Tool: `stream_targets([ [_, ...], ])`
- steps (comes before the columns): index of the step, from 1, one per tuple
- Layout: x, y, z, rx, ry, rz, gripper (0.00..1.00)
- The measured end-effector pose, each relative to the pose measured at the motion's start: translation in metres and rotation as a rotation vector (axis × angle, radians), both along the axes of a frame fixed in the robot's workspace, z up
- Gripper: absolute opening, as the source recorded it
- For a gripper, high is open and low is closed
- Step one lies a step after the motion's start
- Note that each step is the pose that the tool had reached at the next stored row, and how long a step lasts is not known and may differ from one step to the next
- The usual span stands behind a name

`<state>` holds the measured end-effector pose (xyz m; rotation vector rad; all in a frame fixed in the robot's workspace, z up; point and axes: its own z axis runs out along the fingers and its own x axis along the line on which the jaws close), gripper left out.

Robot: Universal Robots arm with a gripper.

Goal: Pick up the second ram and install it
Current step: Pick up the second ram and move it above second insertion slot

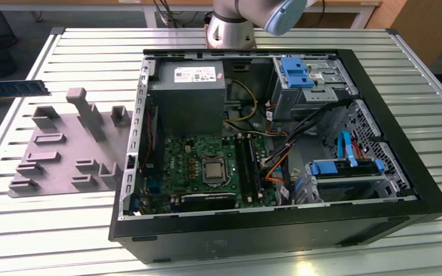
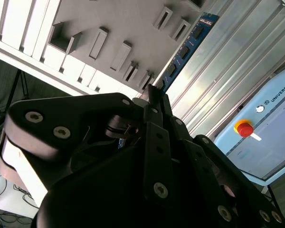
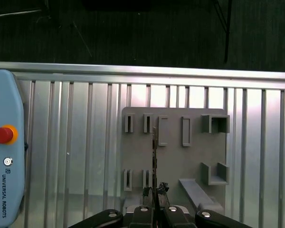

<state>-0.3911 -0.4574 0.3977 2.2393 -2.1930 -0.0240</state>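
At the exterior view's left edge the second ram hangs in the air over the table. Its long side is roughly level, and it looks lifted clear of the grey holder plate just to its right. In the first wrist view the hand pinches the stick by one end, with the board seen edge-on and running out ahead of the fingertips. The second wrist view shows its blue-green face and dark chips reaching beyond the hand.

Further right stands the open computer case, with the motherboard lying flat inside. The black memory slots run beside the processor socket, well apart from the stick. I cannot tell whether any slot is already filled.

As I judge it, the pick-up is done and the install has not begun. Seating the stick would call for:
- its contact edge turned downward
- its long side parallel to a free slot and squarely above it
- a path that clears the case wall and the orange cables close by the slots
- an even push along the whole length
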Motion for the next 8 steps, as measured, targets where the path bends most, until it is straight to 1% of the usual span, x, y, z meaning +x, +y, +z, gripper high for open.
stream_targets([
  [8, 0.0042, 0.0, 0.0, 0.0, 0.0, 0.0, 0.14],
])
